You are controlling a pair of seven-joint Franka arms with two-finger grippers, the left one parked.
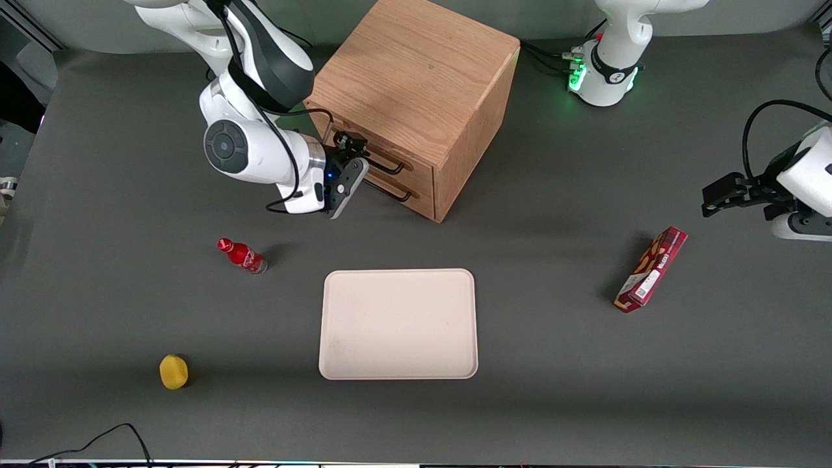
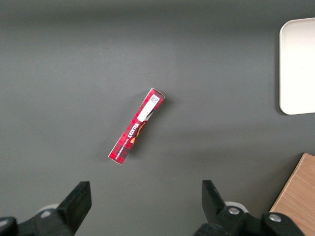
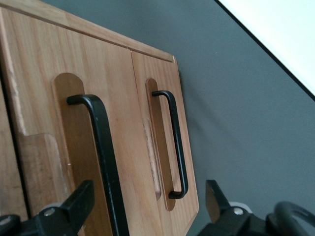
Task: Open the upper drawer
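The wooden cube cabinet stands at the back of the table with both drawers flush in its front. The upper drawer carries a thin black wire handle. The lower drawer has a matching handle. My right gripper hovers just in front of the drawer fronts at handle height, open. Seen from the right wrist, its fingers stand wide apart, with nothing gripped. The upper handle runs between them close to one finger. The lower handle's end also lies within the gap.
A cream tray lies nearer the front camera than the cabinet. A red bottle and a yellow round object sit toward the working arm's end. A red snack box lies toward the parked arm's end.
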